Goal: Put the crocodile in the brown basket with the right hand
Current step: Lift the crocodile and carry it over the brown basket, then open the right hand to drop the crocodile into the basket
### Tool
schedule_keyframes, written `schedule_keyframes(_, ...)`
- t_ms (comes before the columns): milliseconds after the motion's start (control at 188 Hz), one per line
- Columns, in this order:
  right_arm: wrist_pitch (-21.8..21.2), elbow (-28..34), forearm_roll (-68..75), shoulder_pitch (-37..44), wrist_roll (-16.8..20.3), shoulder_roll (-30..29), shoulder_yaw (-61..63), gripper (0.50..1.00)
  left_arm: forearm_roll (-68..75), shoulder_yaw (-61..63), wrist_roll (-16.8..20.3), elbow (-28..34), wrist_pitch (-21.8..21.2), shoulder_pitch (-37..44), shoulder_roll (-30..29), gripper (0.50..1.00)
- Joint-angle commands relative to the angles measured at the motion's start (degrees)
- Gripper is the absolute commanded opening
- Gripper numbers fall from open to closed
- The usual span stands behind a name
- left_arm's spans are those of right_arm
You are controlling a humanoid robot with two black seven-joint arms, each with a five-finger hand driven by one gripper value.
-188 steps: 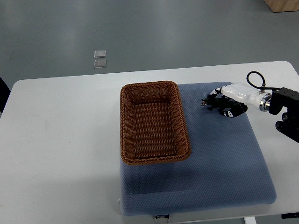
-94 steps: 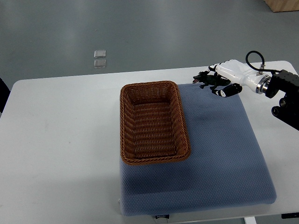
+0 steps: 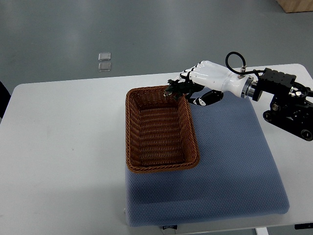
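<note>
Holding: my right hand (image 3: 211, 78) is curled around the crocodile (image 3: 175, 90). My dark fingers (image 3: 189, 75) wrap its body, so it is not loose.
Where the crocodile is: up in the air at the far right corner of the brown basket (image 3: 130, 132). Its head pokes out over the rim there. It is not inside yet.
What changed: a moment ago my hand and the toy were low on the blue mat (image 3: 234, 161), well off to the right of the basket. Then I lifted the toy up. Now I have swung it left, right up to the basket's edge.
What that means: the pick-up is done and most of the carry is done too. Only the last bit is left.
Brown basket: it sits on the left part of the blue mat, on the white table (image 3: 63, 147). I see nothing in it.
Next, I think: move a little more left and toward me, so the toy is over the middle of the basket, then let my fingers go loose.
Watch out: if I let go now, the toy could hit the rim and fall outside.
Left hand: I cannot see it here.
</note>
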State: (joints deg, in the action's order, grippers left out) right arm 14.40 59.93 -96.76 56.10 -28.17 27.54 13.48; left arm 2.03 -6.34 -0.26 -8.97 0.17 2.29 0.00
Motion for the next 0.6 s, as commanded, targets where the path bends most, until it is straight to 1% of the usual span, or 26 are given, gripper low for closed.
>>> schedule_keyframes(0, -0.07, 0.90, -0.36, 0.07, -0.48, -1.52, -0.12, 0.500, -0.01, 0.01, 0.00, 0.00, 0.00, -0.01, 0.00, 1.000)
schedule_keyframes(309, -0.34, 0.81, -0.89, -0.46, -1.01, -5.65, -3.20, 0.500, -0.01, -0.08, 0.00, 0.00, 0.00, -0.01, 0.00, 1.000)
schedule_keyframes(453, -0.60, -0.51, -2.03, -1.34, -0.92, -6.79, -3.90, 0.502, -0.01, 0.01, 0.00, 0.00, 0.00, 0.08, 0.00, 1.000)
schedule_keyframes(533, -0.60, -1.04, -2.20, -1.78, -0.92, -6.97, -3.99, 0.552, -0.01, 0.01, 0.00, 0.00, 0.00, -0.01, 0.00, 1.000)
schedule_keyframes(538, -0.60, -1.04, -2.20, -1.87, -0.92, -7.06, -3.99, 0.562, -0.01, 0.01, 0.00, 0.00, -0.08, -0.01, 0.00, 1.000)
schedule_keyframes(597, -0.60, -1.57, -2.20, -2.04, -0.83, -7.06, -3.99, 0.605, -0.01, 0.01, 0.00, 0.00, 0.00, -0.01, 0.00, 1.000)
